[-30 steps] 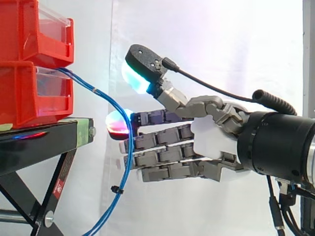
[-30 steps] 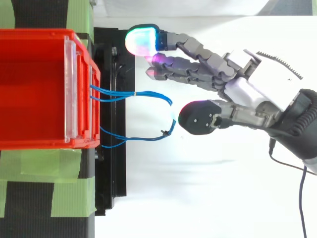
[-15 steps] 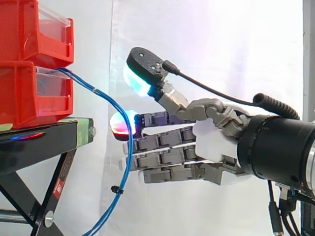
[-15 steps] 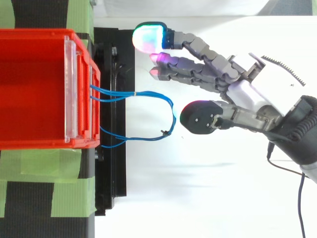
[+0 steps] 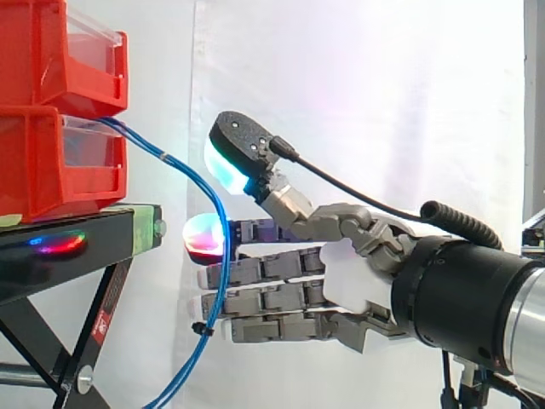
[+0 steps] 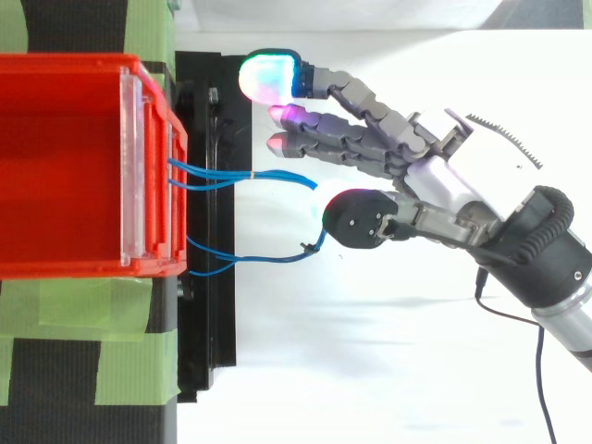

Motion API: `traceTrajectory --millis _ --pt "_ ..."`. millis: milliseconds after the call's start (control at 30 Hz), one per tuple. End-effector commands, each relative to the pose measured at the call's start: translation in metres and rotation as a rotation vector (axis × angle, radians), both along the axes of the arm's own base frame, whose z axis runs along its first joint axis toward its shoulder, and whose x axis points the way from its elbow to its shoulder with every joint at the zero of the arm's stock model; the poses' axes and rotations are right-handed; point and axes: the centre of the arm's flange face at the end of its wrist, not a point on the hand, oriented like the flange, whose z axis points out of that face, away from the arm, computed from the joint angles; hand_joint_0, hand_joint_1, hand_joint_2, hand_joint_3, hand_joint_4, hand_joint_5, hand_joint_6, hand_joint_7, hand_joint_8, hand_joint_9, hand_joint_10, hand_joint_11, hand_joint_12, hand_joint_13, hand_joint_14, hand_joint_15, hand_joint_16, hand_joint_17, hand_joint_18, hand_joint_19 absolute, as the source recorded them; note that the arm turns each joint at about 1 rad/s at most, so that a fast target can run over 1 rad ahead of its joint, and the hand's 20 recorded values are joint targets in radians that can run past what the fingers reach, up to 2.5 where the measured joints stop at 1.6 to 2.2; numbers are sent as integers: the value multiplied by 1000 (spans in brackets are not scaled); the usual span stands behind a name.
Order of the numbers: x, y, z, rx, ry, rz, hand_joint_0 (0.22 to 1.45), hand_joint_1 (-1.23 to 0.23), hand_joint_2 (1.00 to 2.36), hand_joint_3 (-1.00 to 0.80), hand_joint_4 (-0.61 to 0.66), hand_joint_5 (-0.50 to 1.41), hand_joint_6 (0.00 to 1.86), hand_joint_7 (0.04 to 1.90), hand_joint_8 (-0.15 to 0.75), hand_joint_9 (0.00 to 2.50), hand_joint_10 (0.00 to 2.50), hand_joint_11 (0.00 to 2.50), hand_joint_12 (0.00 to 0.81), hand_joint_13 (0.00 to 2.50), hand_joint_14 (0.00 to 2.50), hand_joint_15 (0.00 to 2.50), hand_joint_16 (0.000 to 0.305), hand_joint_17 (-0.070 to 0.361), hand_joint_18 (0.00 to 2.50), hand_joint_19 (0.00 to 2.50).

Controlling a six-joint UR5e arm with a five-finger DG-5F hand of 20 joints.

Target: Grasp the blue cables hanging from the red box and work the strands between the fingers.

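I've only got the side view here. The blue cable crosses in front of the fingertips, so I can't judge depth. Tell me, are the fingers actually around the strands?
Observer: No. From above, the hand holds its straight fingers beside the blue cables, toward that view's upper edge, and a strip of white background shows between them.
Operator: Okay, and where is the thumb relative to the loop?
Observer: From above, the thumb sits at the loop's outer bend, on the opposite side of the upper strands from the fingers. The strands leave the front of the red bin at two separate spots.
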Motion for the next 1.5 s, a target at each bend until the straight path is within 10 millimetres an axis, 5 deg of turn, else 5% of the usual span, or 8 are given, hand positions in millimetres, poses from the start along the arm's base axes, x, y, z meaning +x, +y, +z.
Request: traceTrajectory --millis 0,433,1167,1467 --pt "3 0 3 4 -5 -16 703 -565 1001 -949 213 -283 4 641 388 445 4 188 516 597 8 329 75 169 444 144" --pt "3 0 4 4 -1 -19 718 -557 1002 -940 242 -230 4 643 431 741 12 452 524 959 15 612 73 165 713 300" --pt "19 17 -1 -13 24 -54 722 -555 1002 -937 246 -216 4 648 430 754 11 452 526 931 15 590 73 164 707 299" --pt "20 23 0 -17 23 -41 732 -550 1002 -928 263 -193 6 651 453 1033 14 776 522 1206 16 871 71 160 880 418"
